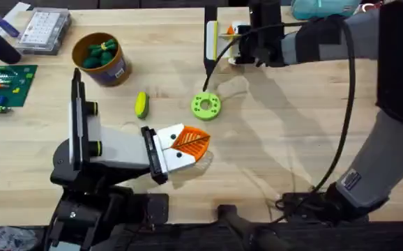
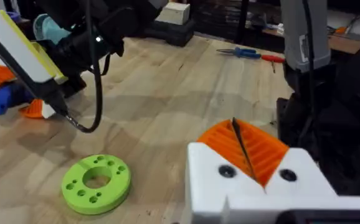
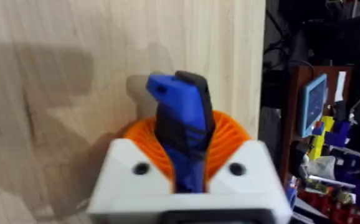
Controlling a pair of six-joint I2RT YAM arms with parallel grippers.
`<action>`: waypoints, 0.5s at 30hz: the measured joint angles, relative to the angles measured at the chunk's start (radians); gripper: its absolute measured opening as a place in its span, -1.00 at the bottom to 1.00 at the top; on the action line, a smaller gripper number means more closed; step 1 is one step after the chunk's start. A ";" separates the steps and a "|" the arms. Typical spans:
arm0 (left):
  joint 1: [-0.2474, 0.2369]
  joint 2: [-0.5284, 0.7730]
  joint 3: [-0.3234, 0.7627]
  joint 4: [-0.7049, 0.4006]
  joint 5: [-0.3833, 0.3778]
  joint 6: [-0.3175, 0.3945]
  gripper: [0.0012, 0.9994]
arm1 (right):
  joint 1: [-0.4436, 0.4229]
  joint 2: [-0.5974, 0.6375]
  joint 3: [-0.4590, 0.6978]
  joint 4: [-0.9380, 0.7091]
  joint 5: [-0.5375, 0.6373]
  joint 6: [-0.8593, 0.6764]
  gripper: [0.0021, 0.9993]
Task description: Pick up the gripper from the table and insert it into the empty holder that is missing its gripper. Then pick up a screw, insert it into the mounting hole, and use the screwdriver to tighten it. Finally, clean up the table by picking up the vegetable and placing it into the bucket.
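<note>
My left gripper is held well above the table's middle. Its white mount with a black end plate matches the holder, and orange ribbed fingers sit in it, pressed together with a thin dark line between them. My right gripper is at the far centre, opening around the blue-and-black screwdriver. The yellow corn vegetable lies left of a lime-green ring disc. The orange bucket stands at the far left with dark green toys inside. Loose screws are out of view.
A clear parts box and a green circuit board lie at the far left. A black cable hangs from the right arm across the right side. Pliers lie off to one side in the left wrist view.
</note>
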 joint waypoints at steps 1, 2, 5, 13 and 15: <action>0.000 0.000 0.000 0.000 0.000 0.000 -0.96 | -0.002 -0.001 0.001 0.008 0.000 0.003 0.19; 0.000 0.000 0.000 0.000 0.000 0.000 -0.96 | -0.003 -0.002 0.007 0.016 0.001 0.005 0.50; 0.000 0.000 0.000 0.000 0.000 0.000 -0.96 | -0.004 -0.010 0.021 0.019 0.008 0.019 0.98; 0.000 0.000 0.000 0.000 0.000 0.000 -0.96 | 0.036 -0.010 0.021 0.007 0.080 0.167 0.99; 0.000 0.000 0.000 0.000 0.000 0.000 -0.96 | 0.054 -0.017 0.021 -0.020 0.103 0.206 0.99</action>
